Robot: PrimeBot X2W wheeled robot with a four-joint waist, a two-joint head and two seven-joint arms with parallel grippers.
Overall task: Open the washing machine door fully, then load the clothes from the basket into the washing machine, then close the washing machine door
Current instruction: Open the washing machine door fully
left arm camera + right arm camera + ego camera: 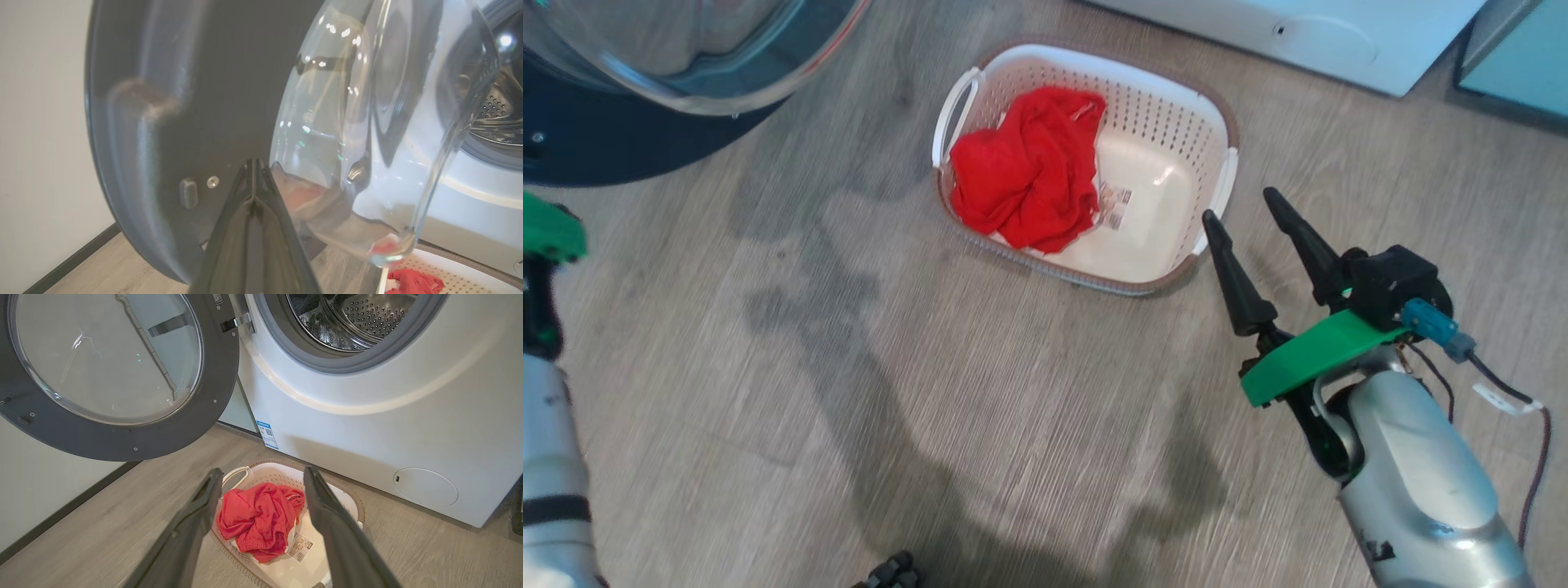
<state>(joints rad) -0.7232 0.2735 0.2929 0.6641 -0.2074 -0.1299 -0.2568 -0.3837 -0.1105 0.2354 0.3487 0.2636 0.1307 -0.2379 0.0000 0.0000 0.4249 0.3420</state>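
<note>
The washing machine door (192,416) stands swung open to the left of the white washing machine (367,424), whose steel drum (347,318) is exposed. In the left wrist view my left gripper (254,163) is shut and holds nothing; its tip is close to the door's black inner rim (204,81), beside the glass bowl (367,122). The basket (1227,131) sits on the floor with the red clothes (1029,175) in its left half. My right gripper (1239,206) is open and empty just right of the basket. In its own view the right gripper (262,471) points at the clothes (257,518).
Grey wood-look floor (931,392) spreads around the basket. A white wall with a dark skirting (61,510) runs behind the door. A pale teal cabinet (1515,65) stands right of the machine. A round flap (425,488) and a blue sticker (267,435) mark the machine's base.
</note>
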